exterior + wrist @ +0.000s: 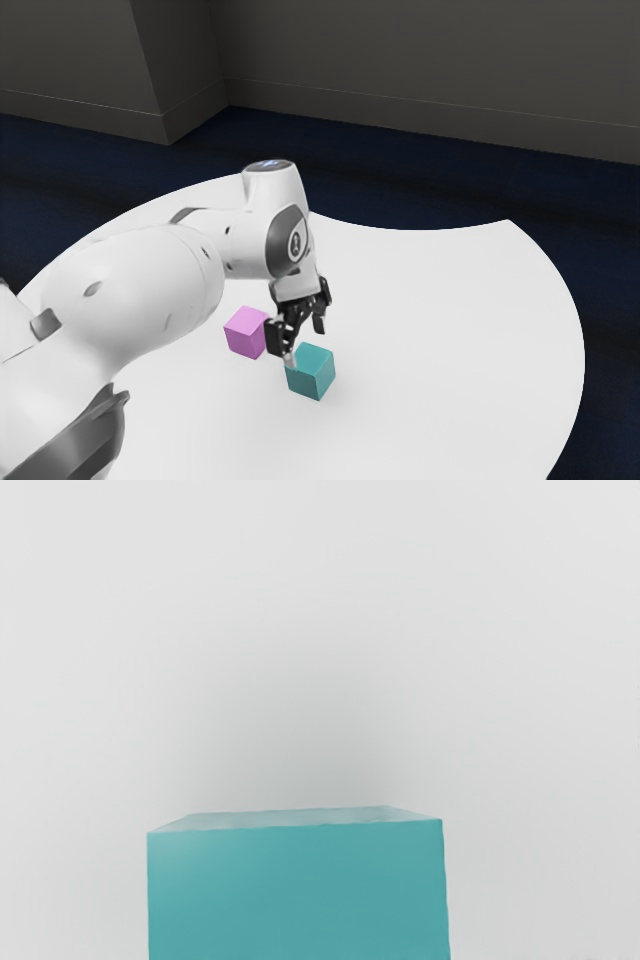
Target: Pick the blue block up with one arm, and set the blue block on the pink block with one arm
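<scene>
The gripper (292, 345) hangs just over the blue block (310, 370), its fingers spread apart. The blue block sits on the white counter (450, 320) near the pink block (246, 332).

White table (450, 300) bears a blue block (311, 371) just under the gripper (302, 338), a pink block (246, 332) beside its jaws.

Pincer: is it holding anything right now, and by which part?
Nothing is held. The pincer stands open just above the blue block, which rests on the table near the pink block.
</scene>
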### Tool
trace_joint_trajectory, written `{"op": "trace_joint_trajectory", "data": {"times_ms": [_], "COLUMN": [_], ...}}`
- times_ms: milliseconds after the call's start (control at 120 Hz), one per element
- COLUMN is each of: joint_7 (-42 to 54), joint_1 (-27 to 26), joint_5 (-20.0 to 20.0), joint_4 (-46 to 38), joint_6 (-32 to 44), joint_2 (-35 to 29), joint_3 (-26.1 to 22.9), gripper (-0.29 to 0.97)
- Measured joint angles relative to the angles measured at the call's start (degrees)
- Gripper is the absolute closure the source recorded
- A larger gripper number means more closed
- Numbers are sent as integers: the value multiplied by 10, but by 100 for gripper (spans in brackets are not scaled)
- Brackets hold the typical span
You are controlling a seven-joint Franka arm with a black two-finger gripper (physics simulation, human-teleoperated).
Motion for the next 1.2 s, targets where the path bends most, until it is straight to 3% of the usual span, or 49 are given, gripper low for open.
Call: {"op": "trace_joint_trajectory", "data": {"times_ms": [333, 550, 817, 1200], "joint_7": [27, 46, 22, -28], "joint_1": [-1, -2, 2, 2], "joint_5": [-24, -23, -54, -66], "joint_4": [0, 1, -1, -2], "joint_6": [-15, 37, 66, 70], "joint_2": [-56, -81, -83, -82], "joint_3": [-8, -24, -29, -33], "gripper": [0, 0, 0, 27]}}
